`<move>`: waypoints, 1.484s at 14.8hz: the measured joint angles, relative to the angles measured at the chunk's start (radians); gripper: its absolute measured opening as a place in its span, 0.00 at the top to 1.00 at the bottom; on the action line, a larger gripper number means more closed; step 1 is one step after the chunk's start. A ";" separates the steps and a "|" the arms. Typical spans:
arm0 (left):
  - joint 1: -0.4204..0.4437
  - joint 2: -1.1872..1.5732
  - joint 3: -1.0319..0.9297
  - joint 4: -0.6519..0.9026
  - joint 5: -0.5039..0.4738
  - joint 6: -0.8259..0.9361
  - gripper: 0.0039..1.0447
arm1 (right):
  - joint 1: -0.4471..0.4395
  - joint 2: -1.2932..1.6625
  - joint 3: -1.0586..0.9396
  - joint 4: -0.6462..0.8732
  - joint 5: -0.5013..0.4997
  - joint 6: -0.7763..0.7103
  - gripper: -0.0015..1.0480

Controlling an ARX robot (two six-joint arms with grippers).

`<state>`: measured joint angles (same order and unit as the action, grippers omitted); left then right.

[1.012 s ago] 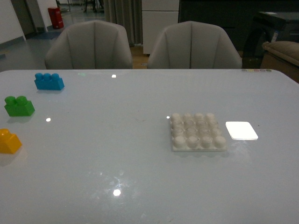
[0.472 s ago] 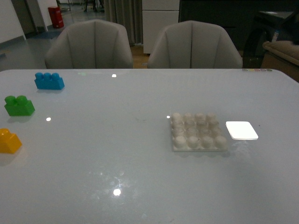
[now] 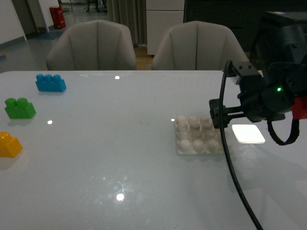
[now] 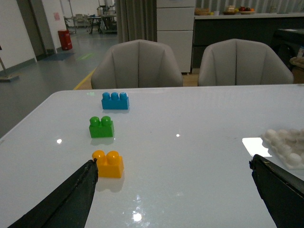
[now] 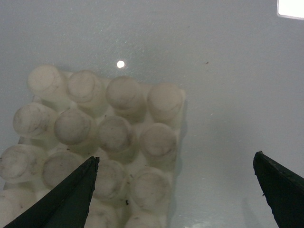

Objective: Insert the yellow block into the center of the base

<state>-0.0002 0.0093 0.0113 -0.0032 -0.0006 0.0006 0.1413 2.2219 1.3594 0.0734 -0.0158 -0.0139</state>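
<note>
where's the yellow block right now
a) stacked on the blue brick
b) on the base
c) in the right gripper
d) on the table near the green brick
d: the yellow block sits alone on the table, close to the green brick but not touching it, and far from the base.

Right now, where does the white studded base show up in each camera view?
Front view: the base lies right of centre on the table, its right side partly hidden by the right arm.
Left wrist view: the base sits at the picture's edge, cut off.
Right wrist view: the base is seen close up, just below the camera.
Shared landmark: the smooth white rectangle beside the base shows in all three.
</note>
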 joint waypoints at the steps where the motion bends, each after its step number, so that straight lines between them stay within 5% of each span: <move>1: 0.000 0.000 0.000 0.000 0.000 0.000 0.06 | 0.011 0.020 0.023 -0.022 -0.002 0.021 0.06; 22: 0.000 0.000 0.000 0.000 0.000 0.000 0.06 | 0.076 0.130 0.106 -0.093 -0.022 0.204 0.06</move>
<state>-0.0002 0.0093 0.0113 -0.0032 -0.0006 0.0006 0.2169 2.3516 1.4658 -0.0196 -0.0376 0.1905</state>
